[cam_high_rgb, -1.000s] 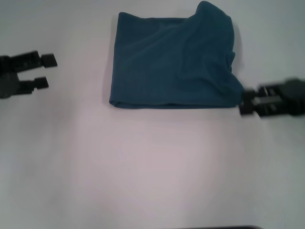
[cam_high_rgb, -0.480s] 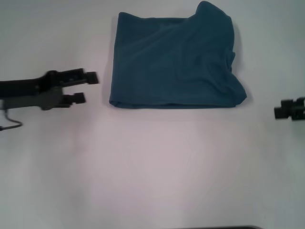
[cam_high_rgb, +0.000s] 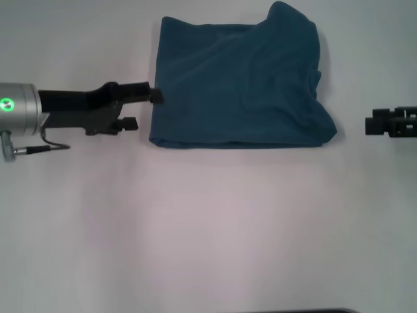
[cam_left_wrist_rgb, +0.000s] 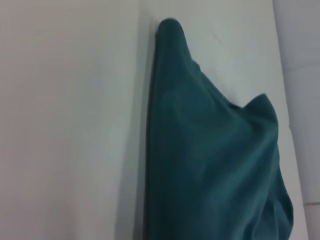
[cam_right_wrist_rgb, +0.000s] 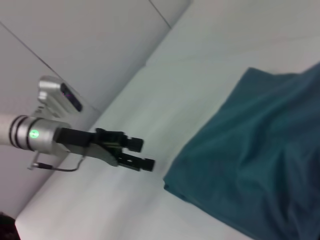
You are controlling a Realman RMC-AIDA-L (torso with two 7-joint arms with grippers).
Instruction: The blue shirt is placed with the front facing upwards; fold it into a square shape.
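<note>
The blue shirt [cam_high_rgb: 238, 85] lies on the white counter [cam_high_rgb: 208, 228] at the far middle of my reach, already folded down into a compact block that is a little wider than it is deep, so I judge most of the folding done. Its near edge and its left edge run fairly straight, but the far right corner humps up in a rounded bulge and the right side sags outward with creases, so the shape is not yet a clean square. What I think is left is flattening or tucking that raised corner and squaring up the right side. My left pincer [cam_high_rgb: 144, 109] sits right at the shirt's left edge, its fingers apart, the far fingertip touching or just overlapping the cloth and the near one just beside it above the counter; I cannot tell whether it has any fabric caught. My right pincer [cam_high_rgb: 374, 124] hangs off to the right, well apart from the shirt, cut off by the frame, and I cannot tell how its fingers stand. No lettering, collar or label shows anywhere, so they must be folded inside or underneath. My left wrist view shows only the shirt's edge and the bulge, not my own fingers, and how many layers are stacked is hidden.
</note>
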